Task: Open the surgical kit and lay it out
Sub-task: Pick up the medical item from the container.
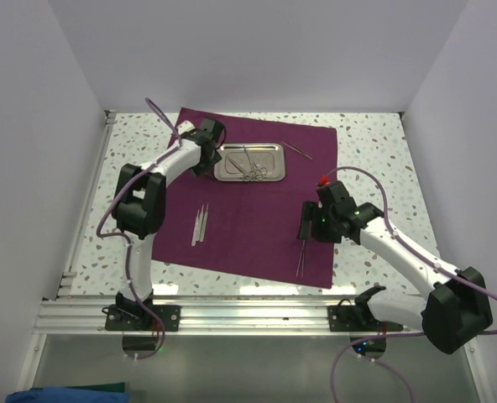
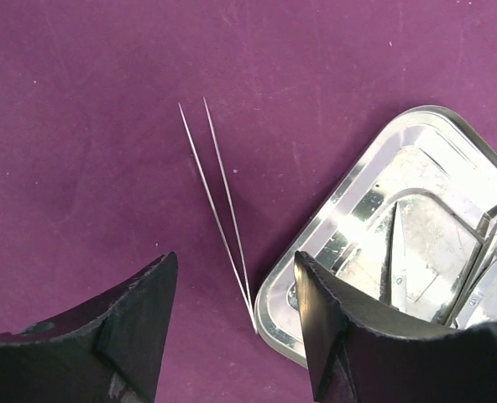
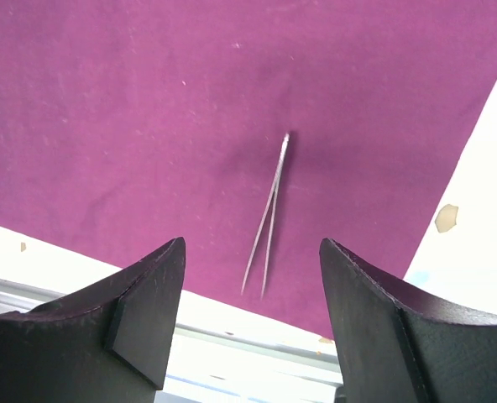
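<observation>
The dark purple cloth [image 1: 248,227] lies spread flat on the table. On its far half sits the steel tray [image 1: 223,175] with scissor-like instruments [image 1: 253,166] in it. My left gripper [image 1: 201,165] hovers open at the tray's left end. In the left wrist view its fingers straddle the tray's corner [image 2: 341,189] and thin tweezers [image 2: 219,193] whose joined end touches that corner. My right gripper [image 1: 305,228] stands open over another pair of tweezers [image 3: 269,214] near the cloth's front right edge, apart from them. Three pale tweezers [image 1: 201,223] lie left of centre.
A thin instrument [image 1: 299,151] lies at the cloth's far right, by the speckled tabletop [image 1: 374,151]. A metal rail [image 1: 248,315] runs along the near edge, just past the cloth's front border. White walls close in the left, right and back.
</observation>
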